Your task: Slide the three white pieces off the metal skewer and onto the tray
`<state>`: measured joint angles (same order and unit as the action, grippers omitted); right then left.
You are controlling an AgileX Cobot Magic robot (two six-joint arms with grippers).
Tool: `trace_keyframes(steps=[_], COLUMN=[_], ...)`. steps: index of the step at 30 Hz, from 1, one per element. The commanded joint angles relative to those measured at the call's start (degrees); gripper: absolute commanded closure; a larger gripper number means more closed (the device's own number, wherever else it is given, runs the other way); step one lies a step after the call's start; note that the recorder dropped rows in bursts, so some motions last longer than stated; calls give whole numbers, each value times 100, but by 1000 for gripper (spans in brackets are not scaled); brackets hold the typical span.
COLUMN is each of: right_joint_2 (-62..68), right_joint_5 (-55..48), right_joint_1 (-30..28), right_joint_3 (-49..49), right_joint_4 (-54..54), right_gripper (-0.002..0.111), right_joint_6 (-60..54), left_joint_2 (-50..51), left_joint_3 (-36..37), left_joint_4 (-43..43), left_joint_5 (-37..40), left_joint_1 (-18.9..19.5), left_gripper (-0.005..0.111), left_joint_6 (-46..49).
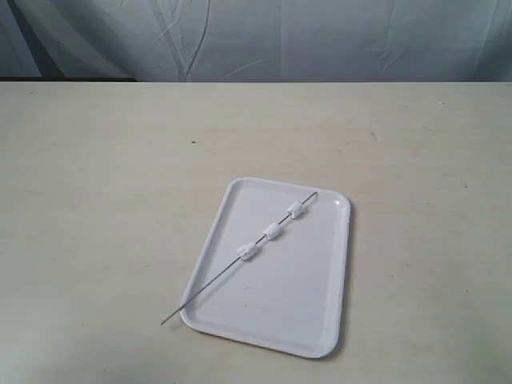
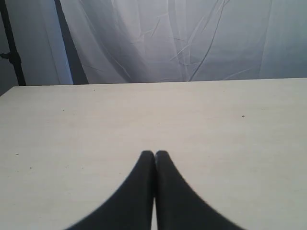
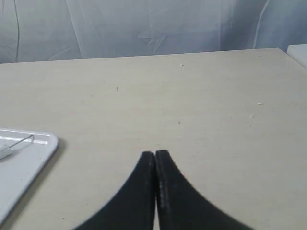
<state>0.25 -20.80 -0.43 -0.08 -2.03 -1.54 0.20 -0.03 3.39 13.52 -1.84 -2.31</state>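
The pale bench (image 1: pixel 96 200) fills most of the exterior view, its far edge running straight under a hanging grey cloth (image 1: pixel 256 40). Wide bare surface lies to the left, the far side and the right of the tray (image 1: pixel 296 320). This glossy white rectangle with rounded corners and a low rim sits right of centre, turned slightly askew, and its near edge comes close to the bottom of that view. The left claw (image 2: pixel 154 153) is closed, its dark fingertips pressed together and holding nothing, with only bare bench around it as far as the far edge. The right claw (image 3: pixel 155 153) is closed and empty in the same way, well apart from the tray corner visible in its wrist view. The metal skewer (image 1: pixel 208 288) lies diagonally across the tray, one tip near the far right corner and the other end passing over the near left rim and out above the bench. The three white pieces (image 1: pixel 273 232) are threaded on its far half, spaced apart, all over the tray.
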Motion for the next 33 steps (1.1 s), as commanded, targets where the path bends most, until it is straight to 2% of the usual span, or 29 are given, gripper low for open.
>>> trace_keyframes(steps=[1,33], right_joint_2=[-25,-25], right_joint_5=[45,147], right_joint_1=[-30,-19], right_joint_3=[8,8], right_joint_4=[4,168], right_gripper=[109,109], right_joint_6=[3,3], left_joint_2=[-20,-20], left_joint_3=[3,3], left_joint_4=[49,49], left_joint_5=[7,7], left_joint_1=[19,19], left_gripper=[107,107], left_joint_6=[-8,-8])
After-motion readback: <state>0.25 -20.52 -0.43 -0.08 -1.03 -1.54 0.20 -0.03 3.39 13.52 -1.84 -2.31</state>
